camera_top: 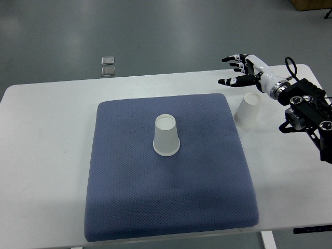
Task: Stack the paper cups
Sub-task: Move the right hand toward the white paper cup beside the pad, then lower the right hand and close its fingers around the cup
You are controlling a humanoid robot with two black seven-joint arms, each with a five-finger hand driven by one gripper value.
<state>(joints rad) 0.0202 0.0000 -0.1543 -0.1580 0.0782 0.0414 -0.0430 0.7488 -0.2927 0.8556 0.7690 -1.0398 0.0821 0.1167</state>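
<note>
From my console the left arm does not show at all, so I work across from that bare end of the white table (46,124). Beyond its far edge, on the grey floor, I see 2 small square plates (108,66) lying one behind the other. Next comes 1 blue pad (135,207) covering the middle of the table, and on it, near its centre, stands cup 1 (166,135) — a white paper cup, mouth down, base up. Further right, just off the pad's right edge on the bare table, stands cup 2 (247,110), also mouth down and leaning a little in this steep view. That makes 2 cups, well apart, neither stacked.

At the far right is the right hand (243,70), hanging above the table's far edge, just beyond cup 2 and not touching it. Its fingers are spread apart and hold nothing.

I judge we are at the opening step — the reach for the first cup. The next move calls for bringing the hand down and back toward cup 2, wrapping the fingers round its tapered wall without crushing the thin paper, then lifting it and carrying it left to set it over cup 1.
</note>
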